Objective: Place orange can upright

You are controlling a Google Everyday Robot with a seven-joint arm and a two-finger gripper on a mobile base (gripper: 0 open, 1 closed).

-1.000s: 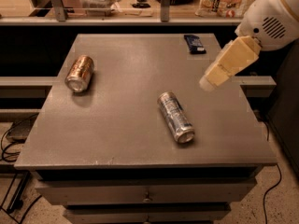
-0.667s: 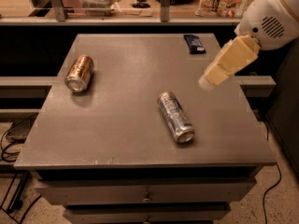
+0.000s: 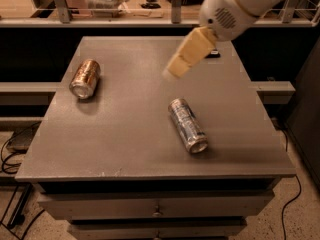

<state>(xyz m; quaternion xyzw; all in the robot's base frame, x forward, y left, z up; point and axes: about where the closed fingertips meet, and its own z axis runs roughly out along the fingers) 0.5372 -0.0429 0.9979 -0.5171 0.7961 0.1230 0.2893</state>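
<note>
The orange can (image 3: pixel 85 78) lies on its side at the left of the grey table (image 3: pixel 125 134), one silver end toward me. My gripper (image 3: pixel 176 69) hangs in the air above the table's middle back, to the right of the orange can and well apart from it. It holds nothing. Its pale fingers point down and to the left. The white arm comes in from the upper right.
A longer silver-blue can (image 3: pixel 187 125) lies on its side right of the table's middle, below the gripper. A small dark object (image 3: pixel 212 53) lies at the back right, partly behind the arm. Shelving with clutter stands behind the table. Cables lie on the floor at the left.
My gripper and arm have moved left, from over the table's right side to above its middle back, closer to the orange can. Both cans lie where they were.
</note>
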